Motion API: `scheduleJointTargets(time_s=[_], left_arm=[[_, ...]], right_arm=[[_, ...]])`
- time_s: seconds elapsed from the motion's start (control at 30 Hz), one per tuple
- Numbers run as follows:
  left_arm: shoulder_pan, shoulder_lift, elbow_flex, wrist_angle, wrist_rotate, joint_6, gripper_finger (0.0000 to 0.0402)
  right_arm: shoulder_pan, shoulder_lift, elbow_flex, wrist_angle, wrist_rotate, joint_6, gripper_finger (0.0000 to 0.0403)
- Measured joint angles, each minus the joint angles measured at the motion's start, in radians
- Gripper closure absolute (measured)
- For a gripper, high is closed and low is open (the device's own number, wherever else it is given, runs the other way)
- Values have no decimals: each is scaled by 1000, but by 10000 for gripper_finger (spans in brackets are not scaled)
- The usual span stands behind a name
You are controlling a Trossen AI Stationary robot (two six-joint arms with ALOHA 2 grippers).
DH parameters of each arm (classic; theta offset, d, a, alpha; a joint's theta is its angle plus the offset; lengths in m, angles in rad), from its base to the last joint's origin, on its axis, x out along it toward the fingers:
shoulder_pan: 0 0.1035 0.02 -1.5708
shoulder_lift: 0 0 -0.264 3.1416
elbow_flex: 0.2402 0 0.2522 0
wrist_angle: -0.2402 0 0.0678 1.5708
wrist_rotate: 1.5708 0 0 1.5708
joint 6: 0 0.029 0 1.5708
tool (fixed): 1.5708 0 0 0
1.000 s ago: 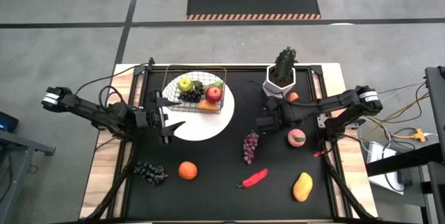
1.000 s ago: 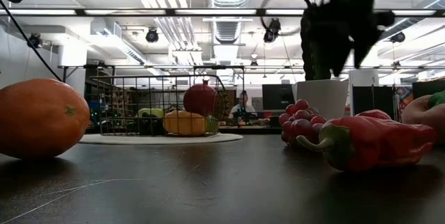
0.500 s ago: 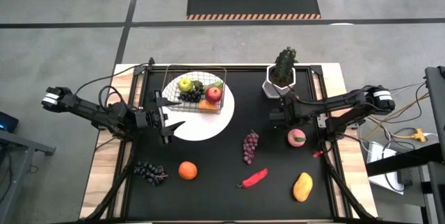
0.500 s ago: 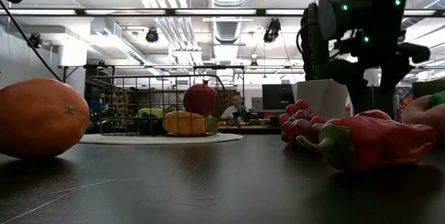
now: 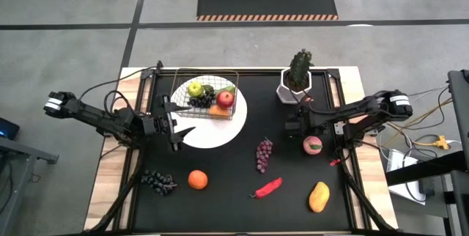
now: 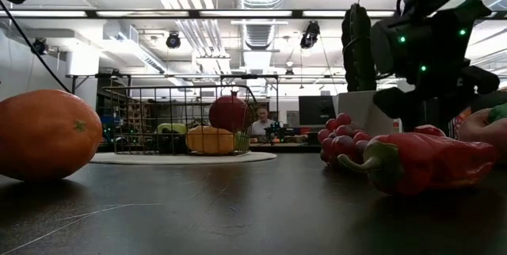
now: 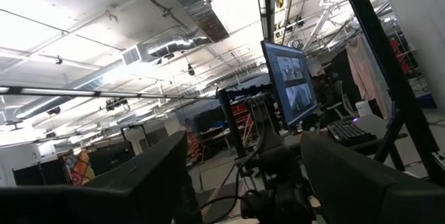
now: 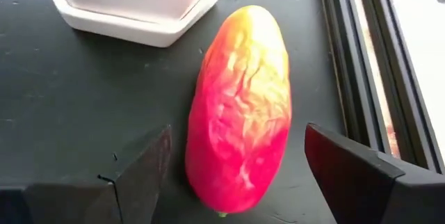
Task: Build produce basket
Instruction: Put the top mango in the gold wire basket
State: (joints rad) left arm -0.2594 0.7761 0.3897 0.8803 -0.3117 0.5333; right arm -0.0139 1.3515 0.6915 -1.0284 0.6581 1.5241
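Note:
The wire basket [image 5: 204, 95] stands on a round white plate [image 5: 220, 130] and holds a green apple [image 5: 195, 88], a red apple [image 5: 226, 98] and dark grapes. A red-and-yellow oval fruit [image 8: 242, 109] lies on its side on the black mat beside the white pot [image 8: 139, 1]. My right gripper [image 8: 238, 147] is open and slants down over it, one finger on either side, apart from it. In the high view this gripper [image 5: 299, 115] hides most of the fruit. My left gripper [image 5: 178, 127] waits open at the plate's left edge, pointing up into the room.
Loose on the mat lie a pink peach [image 5: 313, 145], purple-red grapes [image 5: 263, 154], a red chili [image 5: 267, 187], a yellow mango [image 5: 319, 196], an orange [image 5: 198, 179] and dark grapes [image 5: 157, 182]. The potted plant [image 5: 297, 82] stands just beyond my right gripper. A raised black rail [image 8: 354, 71] borders the mat.
My right gripper has come down toward the red-and-yellow fruit by the pot, shifting a little toward the table's right edge and rolling about its own axis. It has stayed open.

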Motion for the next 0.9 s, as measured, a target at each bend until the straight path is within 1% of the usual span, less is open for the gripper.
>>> scheduleJointTargets(time_s=[0.2,0.43,0.53,0.77,0.9], left_arm=[[0,1,-1,0,-2,4,139],[0,0,-2,0,-4,4,139],[0,0,-2,0,-4,4,139],[0,1,-2,1,-4,4,139],[0,0,-2,1,-4,4,139]], right_arm=[[0,28,-17,38,25,8,89],[0,52,-31,56,26,48,109],[0,59,-34,68,25,50,125],[0,57,-34,71,21,62,177],[0,57,-33,71,12,65,193]])
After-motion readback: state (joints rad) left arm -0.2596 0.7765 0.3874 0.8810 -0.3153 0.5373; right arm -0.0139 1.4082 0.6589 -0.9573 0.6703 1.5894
